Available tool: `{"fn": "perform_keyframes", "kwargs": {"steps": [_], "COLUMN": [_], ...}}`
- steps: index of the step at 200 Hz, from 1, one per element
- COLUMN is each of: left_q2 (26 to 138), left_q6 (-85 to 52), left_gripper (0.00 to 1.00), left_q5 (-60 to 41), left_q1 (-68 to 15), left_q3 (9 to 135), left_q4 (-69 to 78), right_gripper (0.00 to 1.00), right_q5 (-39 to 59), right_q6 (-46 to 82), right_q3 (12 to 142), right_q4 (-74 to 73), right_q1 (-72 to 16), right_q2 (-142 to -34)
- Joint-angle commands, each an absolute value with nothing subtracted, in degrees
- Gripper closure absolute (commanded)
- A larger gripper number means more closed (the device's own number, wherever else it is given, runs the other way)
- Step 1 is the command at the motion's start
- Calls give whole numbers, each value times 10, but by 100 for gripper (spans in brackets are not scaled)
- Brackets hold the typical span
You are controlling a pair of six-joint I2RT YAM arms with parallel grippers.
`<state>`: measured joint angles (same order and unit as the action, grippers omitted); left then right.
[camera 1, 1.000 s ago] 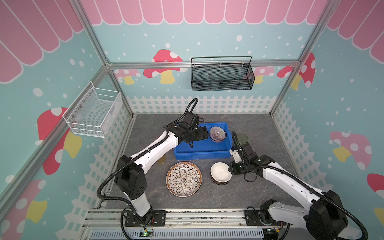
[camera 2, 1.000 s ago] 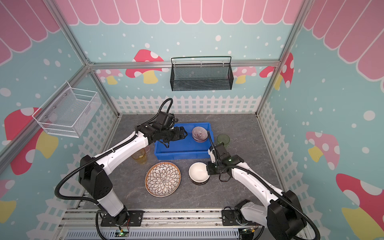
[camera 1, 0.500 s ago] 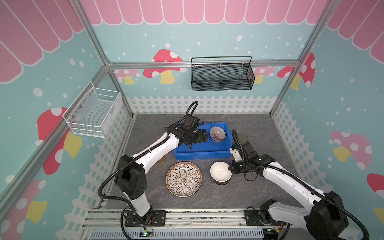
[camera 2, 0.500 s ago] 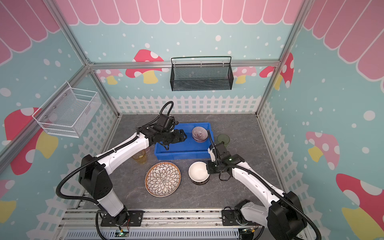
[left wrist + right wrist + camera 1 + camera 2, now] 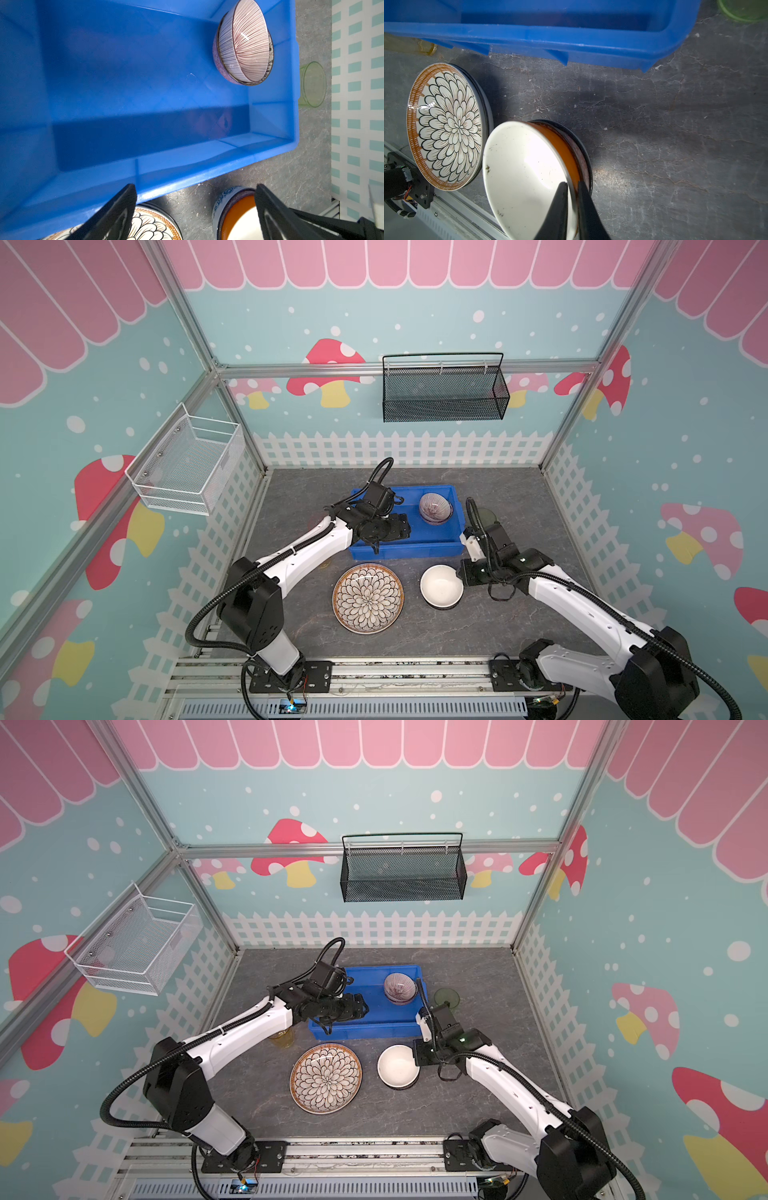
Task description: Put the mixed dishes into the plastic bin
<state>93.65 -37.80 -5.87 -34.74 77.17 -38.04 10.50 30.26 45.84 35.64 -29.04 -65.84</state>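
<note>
With our right gripper (image 5: 572,185) nipped on the white-lined orange bowl (image 5: 525,166) and our left gripper (image 5: 195,188) wide and empty, we should next lift it into the blue bin (image 5: 571,35).

The bin (image 5: 407,549) is blue, the petal-patterned plate (image 5: 368,598) brown-rimmed, the bowl (image 5: 441,585) white and orange.

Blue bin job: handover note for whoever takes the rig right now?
Left pincer: open, empty, over the near side of the blue bin.
Right pincer: shut on the rim of the white bowl, which sits tilted on a lower dish in front of the bin.
Done: striped bowls, nested in the bin's far right corner.
Left to do: white bowl and lower dish, petal plate, green cup right of the bin, amber cup left of it.
</note>
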Motion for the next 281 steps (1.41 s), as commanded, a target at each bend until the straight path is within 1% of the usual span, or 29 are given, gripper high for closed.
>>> {"fn": "perform_keyframes", "kwargs": {"steps": [1,14,23,163,224,281], "left_q2": [922,921,920,947,956,954], "left_q6": [-386,-387,-388,-388,-389,-390], "left_gripper": [11,11,11,11,11,11], "left_q5": [-57,-57,-57,-67,-70,-70], "left_q1": [-349,-349,-350,-357,-357,-358], "left_q3": [760,759,759,773,776,777], "left_q4": [-371,-370,-369,-363,-362,-362], "right_gripper": [79,75,74,75,85,90], "right_q5": [106,109,110,123,122,121], "right_q6": [303,302,302,291,286,287], "right_q3": [465,463,462,456,458,463], "right_q4": [350,350,349,323,320,323], "right_q1": [-292,-293,-293,-293,-293,-293], "right_q2": [-659,-663,-665,-687,-690,-669]}}
